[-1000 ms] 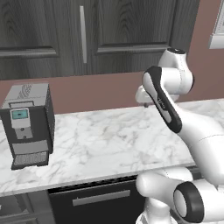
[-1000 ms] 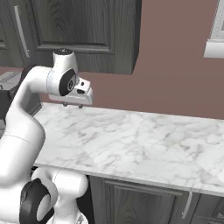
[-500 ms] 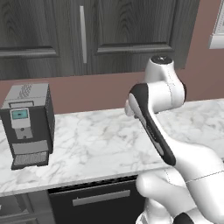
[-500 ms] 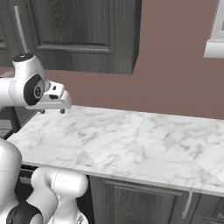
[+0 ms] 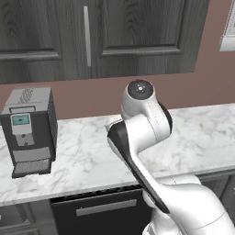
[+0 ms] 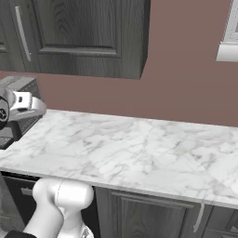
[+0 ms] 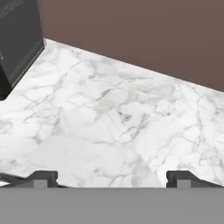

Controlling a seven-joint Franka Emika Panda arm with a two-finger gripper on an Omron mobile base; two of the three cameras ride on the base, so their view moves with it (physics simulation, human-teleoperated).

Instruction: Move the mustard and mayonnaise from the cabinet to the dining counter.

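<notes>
The claw [image 7: 112, 178] is spread wide and holds nothing. The cabinet [image 5: 114, 36] doors are shut, and the arm could bump the coffee machine [image 5: 28, 128].

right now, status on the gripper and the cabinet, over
Gripper jaws open, nothing held, over the marble worktop. Cabinet doors shut, mustard and mayonnaise unseen. Coffee machine stands left of the arm.
</notes>
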